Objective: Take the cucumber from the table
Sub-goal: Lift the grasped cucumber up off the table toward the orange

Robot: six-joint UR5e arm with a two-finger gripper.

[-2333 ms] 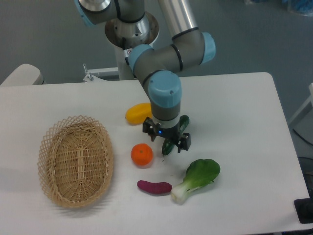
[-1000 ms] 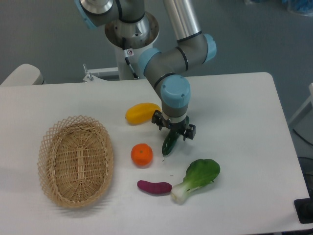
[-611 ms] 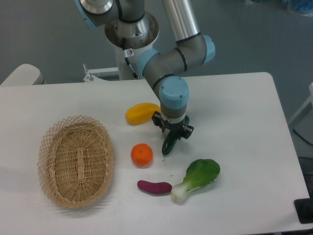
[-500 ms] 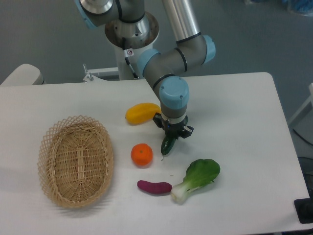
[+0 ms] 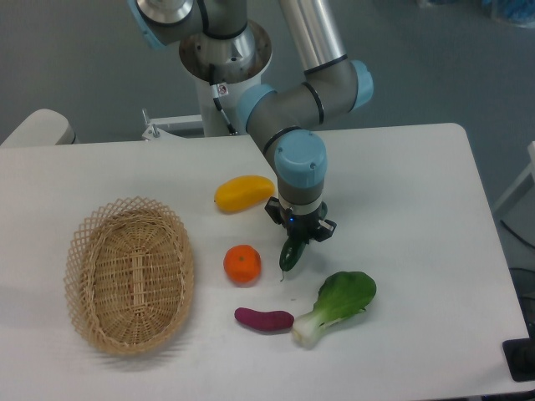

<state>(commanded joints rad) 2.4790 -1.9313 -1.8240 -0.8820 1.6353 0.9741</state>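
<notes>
One cucumber (image 5: 292, 253) (seemingly gripped) in the tool (image 5: 300, 235), mid-table (image 5: 418, 209).

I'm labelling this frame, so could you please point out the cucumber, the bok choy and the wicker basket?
cucumber (image 5: 292, 253): fixed camera view, on the dark green body below the pincer.
bok choy (image 5: 347, 293): fixed camera view, on the leafy green top.
wicker basket (image 5: 183, 269): fixed camera view, on the right side of the woven rim.

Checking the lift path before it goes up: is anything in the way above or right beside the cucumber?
Nothing visible. The tool is closed on the cucumber; the orange and bok choy lie apart from it.
</notes>
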